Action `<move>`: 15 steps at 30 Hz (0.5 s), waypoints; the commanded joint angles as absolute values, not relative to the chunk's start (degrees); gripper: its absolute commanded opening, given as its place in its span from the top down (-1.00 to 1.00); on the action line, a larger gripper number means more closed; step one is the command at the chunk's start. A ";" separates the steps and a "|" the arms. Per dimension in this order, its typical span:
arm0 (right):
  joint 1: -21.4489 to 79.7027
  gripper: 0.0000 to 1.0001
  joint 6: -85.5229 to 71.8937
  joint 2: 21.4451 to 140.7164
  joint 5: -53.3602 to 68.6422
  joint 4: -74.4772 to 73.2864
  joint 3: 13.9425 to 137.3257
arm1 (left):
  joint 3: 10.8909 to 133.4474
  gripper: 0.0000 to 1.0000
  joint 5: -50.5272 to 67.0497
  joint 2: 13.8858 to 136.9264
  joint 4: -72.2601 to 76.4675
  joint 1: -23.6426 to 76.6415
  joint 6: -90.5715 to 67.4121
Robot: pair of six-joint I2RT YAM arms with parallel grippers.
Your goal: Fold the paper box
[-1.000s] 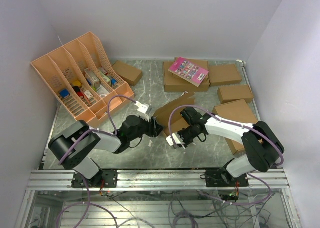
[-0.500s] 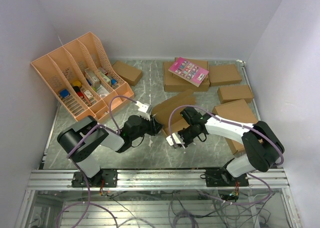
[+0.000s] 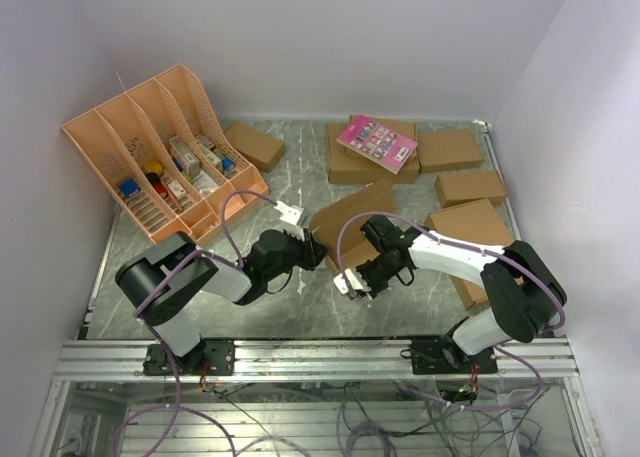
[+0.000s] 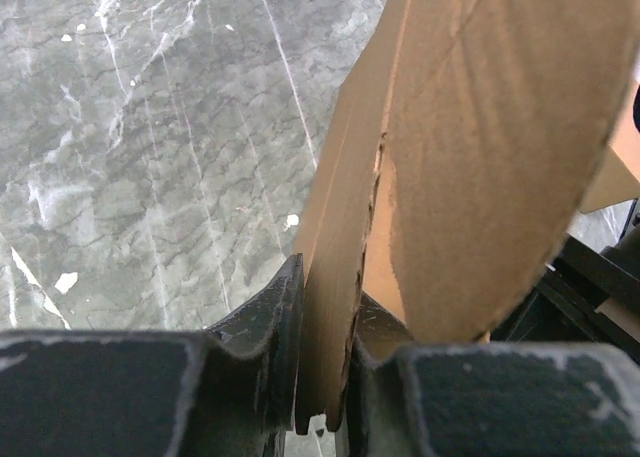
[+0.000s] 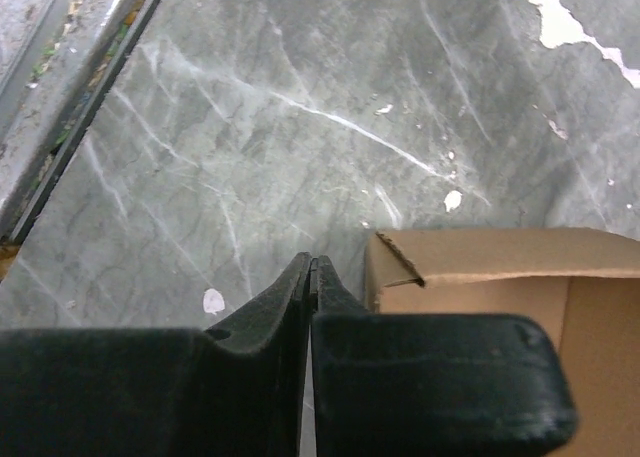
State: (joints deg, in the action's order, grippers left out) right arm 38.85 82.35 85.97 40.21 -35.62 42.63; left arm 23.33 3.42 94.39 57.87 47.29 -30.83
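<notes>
Right tool (image 5: 312,269), fingers pressed together, sits just beside the paper box (image 5: 500,269).

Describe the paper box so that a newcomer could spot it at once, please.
From the peach file organiser at the far left, look right to the centre. The paper box is the open brown cardboard pinched in the left tool; the other brown boxes lie closed.

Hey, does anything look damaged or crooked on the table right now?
The paper box in the left gripper has a ragged, frayed edge just above the fingers, as if torn or roughly cut. At the back, the pink card lies crooked on a brown box.
</notes>
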 commanded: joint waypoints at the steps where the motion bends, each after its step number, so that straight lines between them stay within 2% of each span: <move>1: 38.67 0.98 75.90 85.27 38.24 -29.59 43.35 | 24.93 0.53 4.07 95.40 60.43 48.11 -28.79; 15: 38.67 1.00 66.59 85.97 34.33 -23.07 43.82 | 23.62 0.58 9.83 99.05 65.17 50.42 -27.95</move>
